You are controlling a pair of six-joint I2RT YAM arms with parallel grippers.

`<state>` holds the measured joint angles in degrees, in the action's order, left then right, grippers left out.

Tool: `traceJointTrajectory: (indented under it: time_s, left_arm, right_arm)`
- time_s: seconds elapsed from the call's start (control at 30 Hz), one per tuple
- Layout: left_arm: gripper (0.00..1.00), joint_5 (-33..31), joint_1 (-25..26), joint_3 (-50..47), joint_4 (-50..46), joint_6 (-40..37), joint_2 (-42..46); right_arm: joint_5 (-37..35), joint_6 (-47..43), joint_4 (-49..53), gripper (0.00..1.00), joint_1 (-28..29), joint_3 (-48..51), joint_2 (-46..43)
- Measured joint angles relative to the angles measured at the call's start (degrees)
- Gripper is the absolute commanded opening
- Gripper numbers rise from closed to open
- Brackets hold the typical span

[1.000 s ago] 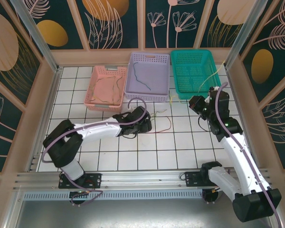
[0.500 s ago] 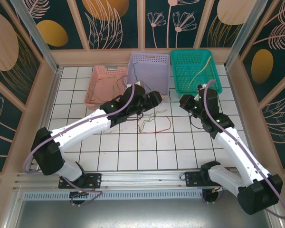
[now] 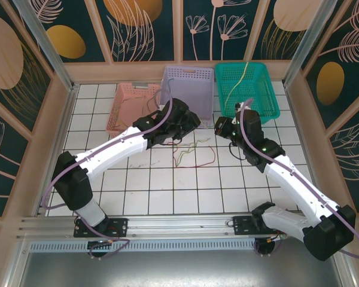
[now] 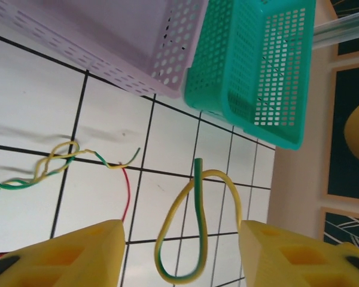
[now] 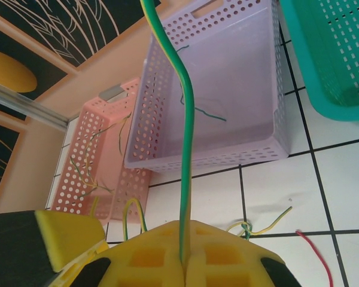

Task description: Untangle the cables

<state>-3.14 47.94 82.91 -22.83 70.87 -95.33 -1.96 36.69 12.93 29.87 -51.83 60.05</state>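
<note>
The left hand [image 4: 179, 257] is spread wide, its yellow fingers [image 4: 66, 251] far apart and gripping nothing. Between them, touching neither, shows a looped cable [image 4: 188, 239], yellow and green, with one cut end pointing away from the hand. Ahead of this hand the front wall of the lilac basket [image 4: 167, 54] is near. The green basket [image 4: 257, 72] stands just beside it, further to the hand's right. Together the two rims close off the space ahead, and a wooden wall [image 4: 293, 179] bounds the far right. Ahead and to the hand's left the white tiled tabletop [image 4: 30, 107] lies open. There a twisted cable [image 4: 66, 156] of yellow and green crosses a tile seam, and a red cable [image 4: 127, 197] runs nearer the left finger.

The right hand [image 5: 182, 254] is closed on a held cable [image 5: 185, 119], green and yellow. The cable is pinched between the pads and rises straight ahead of the hand, out of the top of the wrist view. From above, it passes over the green basket. Directly ahead of this hand stands the lilac basket with a dark cable [image 5: 203, 110] lying inside. The pink basket [image 5: 102, 161], holding thin cables, is ahead to the left. To the right of the fingers, the twisted cable and the red cable lie on open tiles. From above, the two hands are near each other in front of the lilac basket, with a gap between them.
</note>
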Motion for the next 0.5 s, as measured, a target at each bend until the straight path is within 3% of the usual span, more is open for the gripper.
traceJointTrajectory:
  time_s: [0.1, 0.2, 0.27, 0.4, 0.5]
  left_arm:
    - [0.44, -1.16, -0.07, 1.64, -0.17, -1.03, -1.31]
    - [0.22, -2.36, -0.07, 2.84, -0.09, -2.73, -2.19]
    - [0.01, -3.23, -0.07, 3.28, 0.04, -4.5, -2.34]
    - [0.0, -4.15, -0.07, 3.28, 0.94, -7.54, -2.58]
    - [0.0, -4.33, -0.07, -0.42, 5.05, -10.99, -0.63]
  right_arm:
    - [-0.02, 0.02, -0.24, 0.0, 0.04, -0.07, 0.0]
    - [-0.02, 0.02, -0.37, 0.0, 0.04, -0.2, 0.0]
    - [-0.09, 0.04, -0.44, 0.0, 0.04, -0.22, 0.0]
    - [-0.39, 0.31, -0.33, 0.0, -0.59, -0.68, 0.42]
    - [1.42, 1.84, -0.35, 0.0, -4.76, -2.89, 2.62]
